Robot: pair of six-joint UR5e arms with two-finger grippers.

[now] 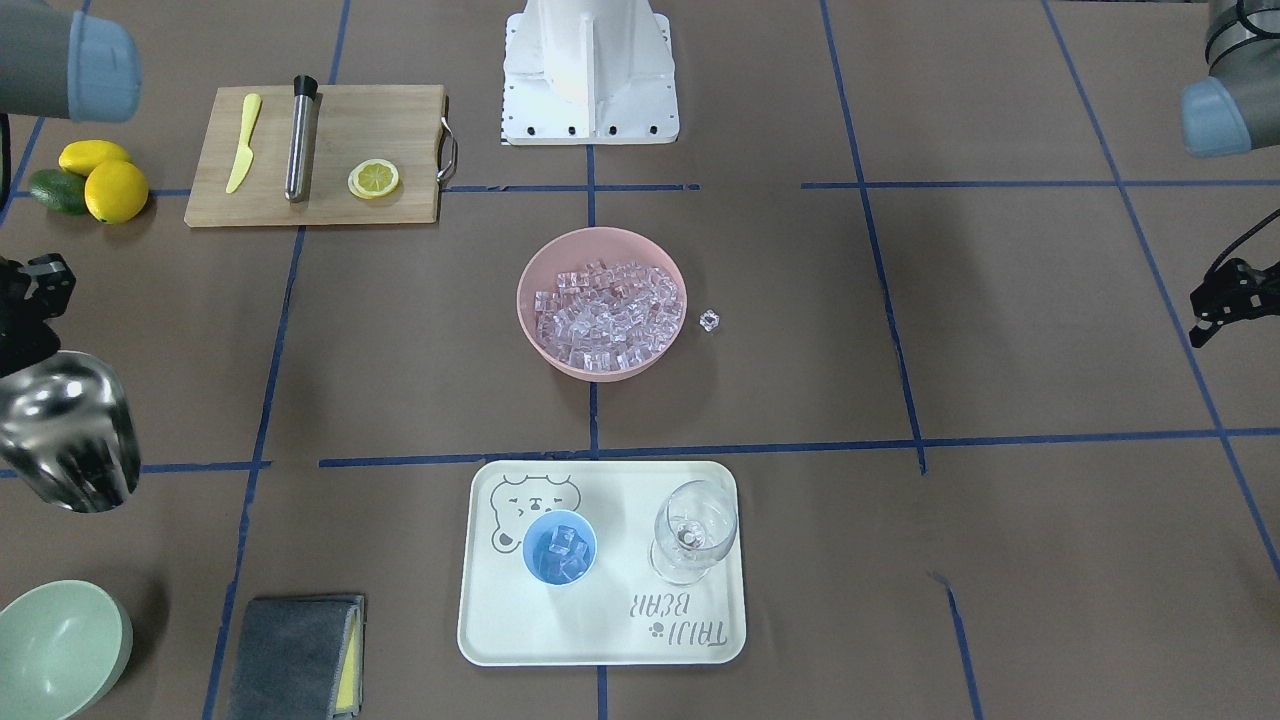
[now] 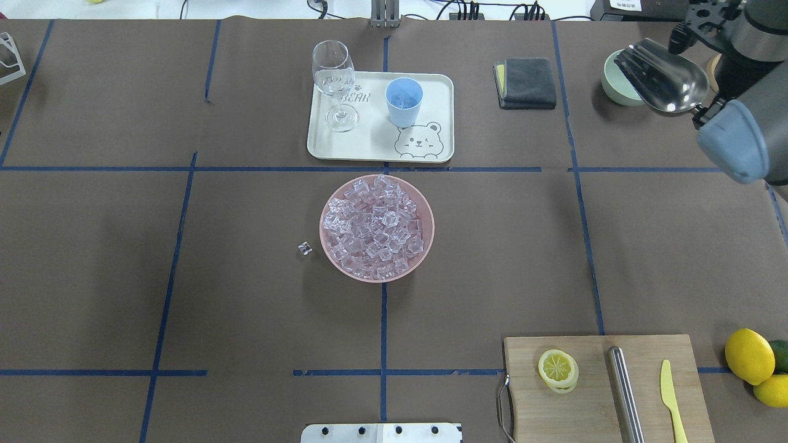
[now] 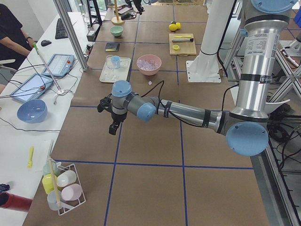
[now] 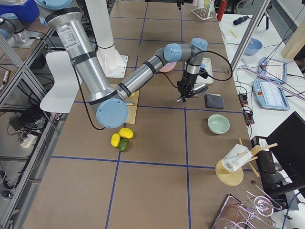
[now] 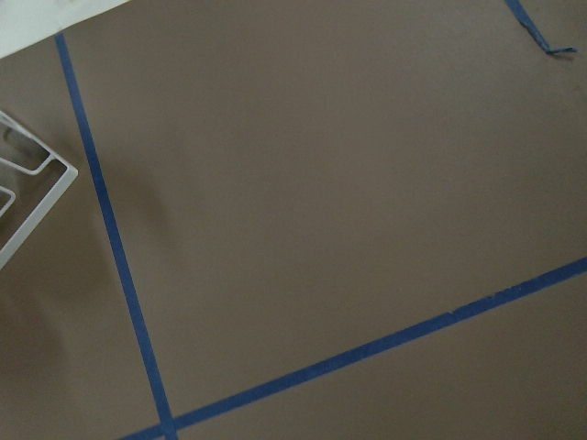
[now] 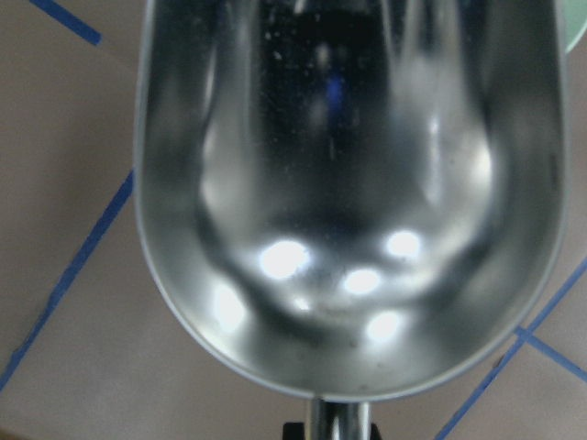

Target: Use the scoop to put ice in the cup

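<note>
My right gripper (image 1: 40, 330) is shut on the handle of the shiny steel scoop (image 1: 65, 430), held in the air at the table's right end near the green bowl. The scoop's trough (image 6: 348, 183) is empty; it also shows in the overhead view (image 2: 662, 77). The ice (image 2: 375, 227) fills a pink bowl (image 2: 425, 203) at mid-table, and one stray cube (image 2: 305, 248) lies beside the bowl. The light-blue cup (image 2: 404, 101) stands on a white tray (image 2: 375, 154) with a few cubes inside. My left gripper (image 1: 1200, 320) hangs open and empty, far to the left.
A wine glass (image 2: 335, 80) stands on the tray beside the cup. A green bowl (image 1: 55, 645) and a grey cloth (image 1: 295, 655) lie near the scoop. A cutting board (image 1: 320, 155) carries a steel cylinder, a yellow knife and a lemon slice. Lemons (image 1: 110, 185) lie beside it.
</note>
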